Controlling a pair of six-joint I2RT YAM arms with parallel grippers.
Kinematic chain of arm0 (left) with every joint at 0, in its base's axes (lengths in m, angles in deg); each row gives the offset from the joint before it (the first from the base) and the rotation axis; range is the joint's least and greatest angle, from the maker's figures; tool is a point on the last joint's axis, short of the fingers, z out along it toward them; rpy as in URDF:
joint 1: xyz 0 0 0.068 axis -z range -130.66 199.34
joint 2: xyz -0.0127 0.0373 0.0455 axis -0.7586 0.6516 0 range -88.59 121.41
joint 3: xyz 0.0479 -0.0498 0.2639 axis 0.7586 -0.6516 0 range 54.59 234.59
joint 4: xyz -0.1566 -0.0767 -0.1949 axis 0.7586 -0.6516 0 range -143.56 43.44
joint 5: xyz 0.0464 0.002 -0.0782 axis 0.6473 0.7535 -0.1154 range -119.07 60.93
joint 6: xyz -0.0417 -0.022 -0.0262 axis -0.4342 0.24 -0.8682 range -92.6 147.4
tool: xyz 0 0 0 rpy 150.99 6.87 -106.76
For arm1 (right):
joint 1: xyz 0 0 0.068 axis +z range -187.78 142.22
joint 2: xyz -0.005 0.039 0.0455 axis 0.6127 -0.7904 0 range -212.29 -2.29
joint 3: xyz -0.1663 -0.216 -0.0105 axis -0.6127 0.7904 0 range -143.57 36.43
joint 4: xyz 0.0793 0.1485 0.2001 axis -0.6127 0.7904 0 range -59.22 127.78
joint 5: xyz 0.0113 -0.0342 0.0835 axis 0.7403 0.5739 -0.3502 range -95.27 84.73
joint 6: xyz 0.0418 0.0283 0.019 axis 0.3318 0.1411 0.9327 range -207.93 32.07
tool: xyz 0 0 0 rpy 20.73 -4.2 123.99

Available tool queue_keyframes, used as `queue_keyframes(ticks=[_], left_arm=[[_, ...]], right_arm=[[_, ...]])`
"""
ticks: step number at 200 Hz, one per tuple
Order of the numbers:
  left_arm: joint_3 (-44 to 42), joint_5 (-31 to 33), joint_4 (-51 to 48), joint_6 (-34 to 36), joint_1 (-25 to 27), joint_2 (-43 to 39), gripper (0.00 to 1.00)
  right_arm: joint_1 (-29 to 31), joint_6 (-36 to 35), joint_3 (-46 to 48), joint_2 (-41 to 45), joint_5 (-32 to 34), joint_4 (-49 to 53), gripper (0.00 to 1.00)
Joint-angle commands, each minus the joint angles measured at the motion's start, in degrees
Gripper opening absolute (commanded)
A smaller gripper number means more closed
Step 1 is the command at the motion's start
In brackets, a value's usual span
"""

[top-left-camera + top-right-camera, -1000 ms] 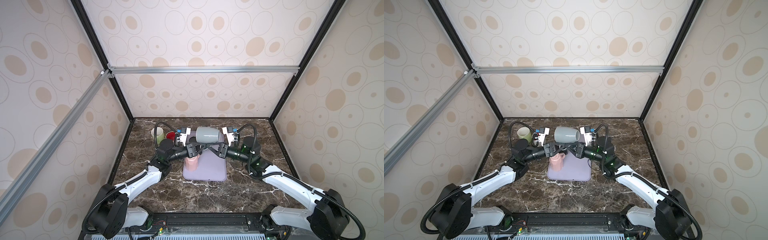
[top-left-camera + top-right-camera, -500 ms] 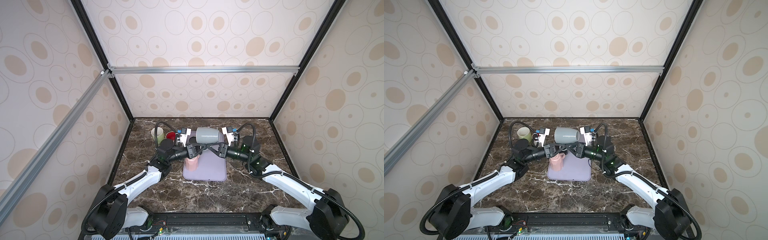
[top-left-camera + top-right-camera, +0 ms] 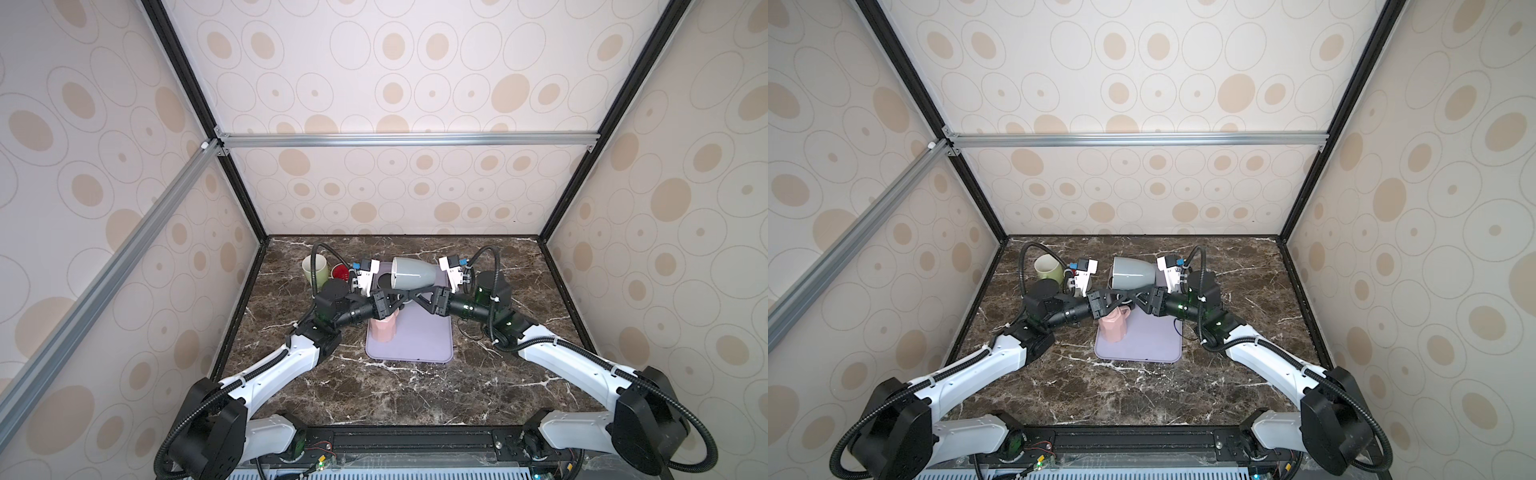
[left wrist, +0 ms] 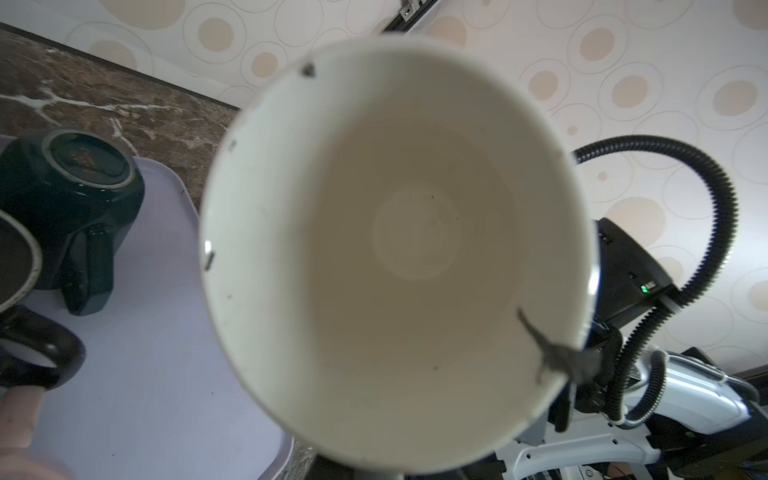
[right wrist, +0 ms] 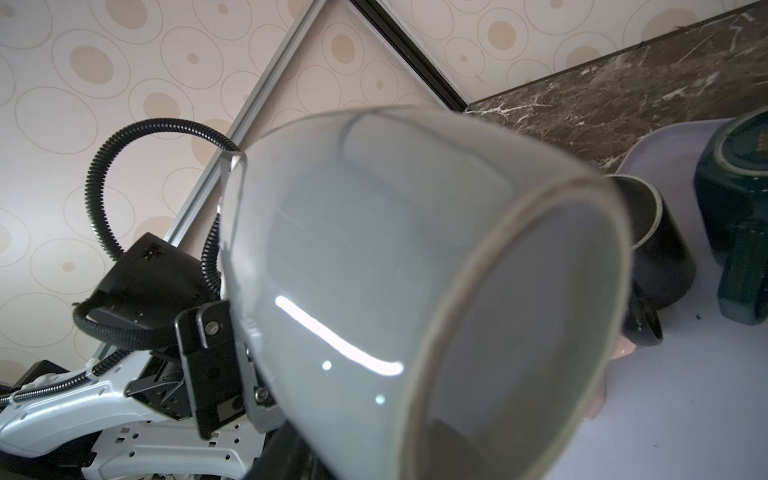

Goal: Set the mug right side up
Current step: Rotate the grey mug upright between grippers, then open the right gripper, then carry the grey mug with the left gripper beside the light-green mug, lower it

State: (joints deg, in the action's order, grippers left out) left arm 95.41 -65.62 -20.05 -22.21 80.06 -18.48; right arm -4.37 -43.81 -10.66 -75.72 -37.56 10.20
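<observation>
- Clutter straight below the jaws: saw a pink mug [image 3: 383,330] upright on a lavender tray [image 3: 424,345], close under the left gripper [image 3: 399,297] and partly hidden by it in both top views.
- Beyond the jaws, on the far end of that tray, made out a black mug [image 4: 16,257] standing upright and, just beside it, a dark green mug [image 4: 70,199] resting mouth down.
- Out behind the left jaws, off the tray, spotted a pale green mug [image 3: 313,268] and a red cup [image 3: 340,272], well apart from the jaws.
- Found the grey mug [image 3: 411,274] aloft just above the jaws and over the tray, lying on its side, mouth turned toward the left arm, base toward the right gripper [image 3: 420,297].
- Left jaws: stood narrow, pinched on the grey mug's rim wall.
- Right jaws: reached in beneath the grey mug's narrow end; spreading open; could not tell whether touching it.
- Under it all, noted a dark brown marble tabletop [image 3: 395,395] veined in white.
- Around the jaws, saw cream walls [image 3: 415,83] printed with tan ovals and rings, black corner posts [image 3: 245,199], and aluminium bars [image 3: 407,139] running high above.
</observation>
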Motion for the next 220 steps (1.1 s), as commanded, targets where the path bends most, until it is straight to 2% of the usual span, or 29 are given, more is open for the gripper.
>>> queue_keyframes(ticks=[1, 45, 63, 79, 165, 220], left_arm=[[3.1, 6.2, -4.9, 6.2, 0.4, -2.6, 0.00], [5.2, 9.2, -8.9, 7.8, 0.4, -2.8, 0.00], [5.9, 9.3, -10.0, 8.5, 0.4, -2.6, 0.00], [6.6, 12.1, -12.3, 9.6, 0.4, -2.4, 0.00], [10.0, 15.5, -16.1, 12.0, 0.3, 1.9, 0.00], [13.9, 18.8, -18.0, 13.0, 0.1, 5.6, 0.00]], right_arm=[[0.1, -0.4, -0.8, 0.4, 0.0, -2.5, 0.50], [0.1, -1.9, -0.5, 1.9, 1.6, 0.7, 0.69], [0.1, -2.6, -0.5, 2.9, 3.5, 3.4, 0.75], [0.2, -2.4, -0.5, 3.5, 5.1, 5.8, 0.78], [0.0, -5.0, 1.0, 10.0, 12.2, 18.3, 0.84], [-0.1, -8.7, 3.2, 18.9, 22.6, 32.7, 0.86]])
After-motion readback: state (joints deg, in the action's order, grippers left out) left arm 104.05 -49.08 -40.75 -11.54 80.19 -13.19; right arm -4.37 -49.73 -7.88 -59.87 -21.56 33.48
